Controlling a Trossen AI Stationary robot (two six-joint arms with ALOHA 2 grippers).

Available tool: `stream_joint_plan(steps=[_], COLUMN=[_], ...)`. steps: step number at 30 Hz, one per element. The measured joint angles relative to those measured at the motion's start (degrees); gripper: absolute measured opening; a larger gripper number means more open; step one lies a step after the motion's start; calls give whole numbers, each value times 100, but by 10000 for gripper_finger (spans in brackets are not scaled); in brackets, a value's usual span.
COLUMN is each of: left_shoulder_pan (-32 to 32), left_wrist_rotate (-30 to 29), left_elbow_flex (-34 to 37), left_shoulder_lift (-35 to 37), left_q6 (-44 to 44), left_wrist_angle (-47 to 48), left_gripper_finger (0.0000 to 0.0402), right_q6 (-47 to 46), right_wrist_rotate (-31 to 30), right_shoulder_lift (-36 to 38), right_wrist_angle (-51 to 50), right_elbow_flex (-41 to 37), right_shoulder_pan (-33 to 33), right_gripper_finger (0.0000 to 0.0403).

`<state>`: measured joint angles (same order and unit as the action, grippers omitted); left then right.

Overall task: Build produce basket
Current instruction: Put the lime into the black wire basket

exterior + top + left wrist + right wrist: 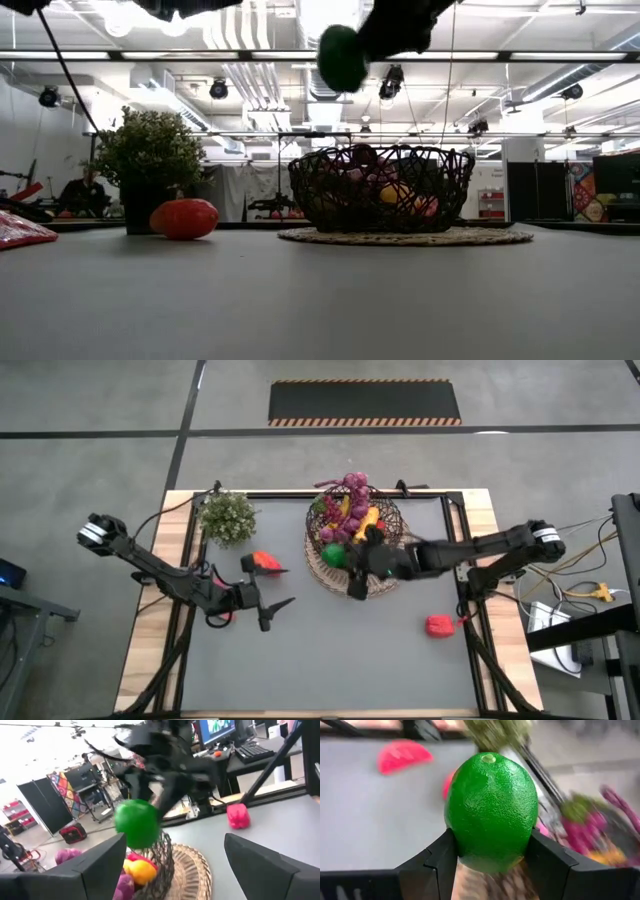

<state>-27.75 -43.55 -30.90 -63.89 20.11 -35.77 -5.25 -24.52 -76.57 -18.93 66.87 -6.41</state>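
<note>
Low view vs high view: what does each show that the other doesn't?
Only the low view: the lime hangs clearly above the basket rim, and the room shows behind the table. Only the high view: both arms whole, the left gripper open over bare table, and a red piece near the right edge. Both: basket on its mat, plant, red pepper, lime in the right gripper.
</note>
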Motion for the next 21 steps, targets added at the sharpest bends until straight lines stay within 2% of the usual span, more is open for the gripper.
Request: stream_joint_plan(steps=[5,10,15,21], left_shoulder_pan=[0,2,2,2], left_wrist_rotate=[-3,-3,-4,-3], left_elbow_flex=[255,265,265,247], left_shoulder_lift=[26,23,23,21], left_q6=[13,25,18,120], left_wrist_angle=[-399,-468,-461,-441], left_gripper_finger=[318,318,318,318], right_q6=[-601,-872,-833,-649], right_wrist_rotate=[66,405,526,557], right_shoulder_lift=[-253,-492,-598,-707], right_wrist_angle=[-1872,-3173,-3692,-3868], right_elbow_flex=[924,1341,1258,1187], right_shoulder_pan=[743,1627,2444,3174], right_gripper_finger=[185,185,185,185])
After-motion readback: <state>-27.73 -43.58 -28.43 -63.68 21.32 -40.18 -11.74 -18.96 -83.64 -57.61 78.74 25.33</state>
